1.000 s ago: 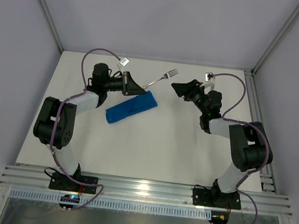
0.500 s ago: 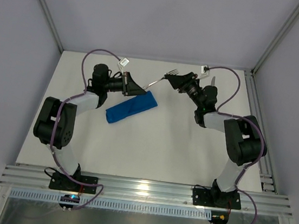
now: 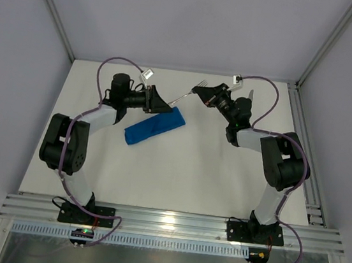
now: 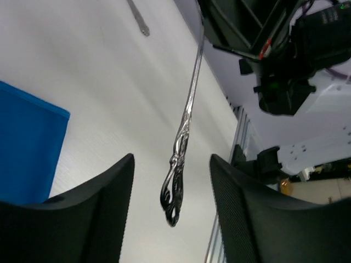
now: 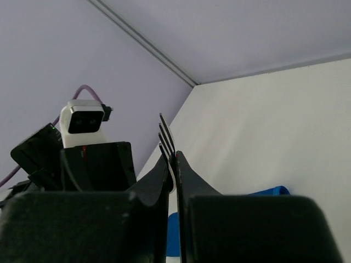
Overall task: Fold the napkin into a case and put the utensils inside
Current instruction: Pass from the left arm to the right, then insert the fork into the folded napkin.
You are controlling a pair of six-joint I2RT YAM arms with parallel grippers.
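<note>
Top external view: the case (image 3: 155,126) lies flat on the table (image 3: 190,172), left of centre and toward the far edge. It sits slanted, one end pointing at the far right corner. It is folded narrow; which end is the mouth, cannot tell.

Off the table: the fork (image 3: 184,96), in the air near the middle of the far edge, between the two arms. It is held by the right gripper (image 3: 201,91), clenched just behind the tines. Right wrist view shows the fingers pressed together with the tines sticking out past them. The handle slopes down toward the case's far end.

At that end of the case: the left gripper (image 3: 163,106). Left wrist view shows its fingers spread wide and grasping nothing. The ornate handle tip hangs between them, touching neither as far as I can see. Blue cloth lies near its left finger.

Probable knife (image 3: 250,94): a slim silver piece near the far right corner, beside the right arm, partly hidden and well apart from the case.

Handling, my judgement:
- The fork is light, stiff and polished, so it is slippery between hard fingers.
- Gripped near one end, the long handle can pivot. A hold on the flat of the neck or mid-handle would be steadier.
- The case is thin, soft and slightly shiny, so its folds will slide or open if nudged sideways.
- Pin the cloth near the mouth and feed the handle in along the case's length, low and slow.
</note>
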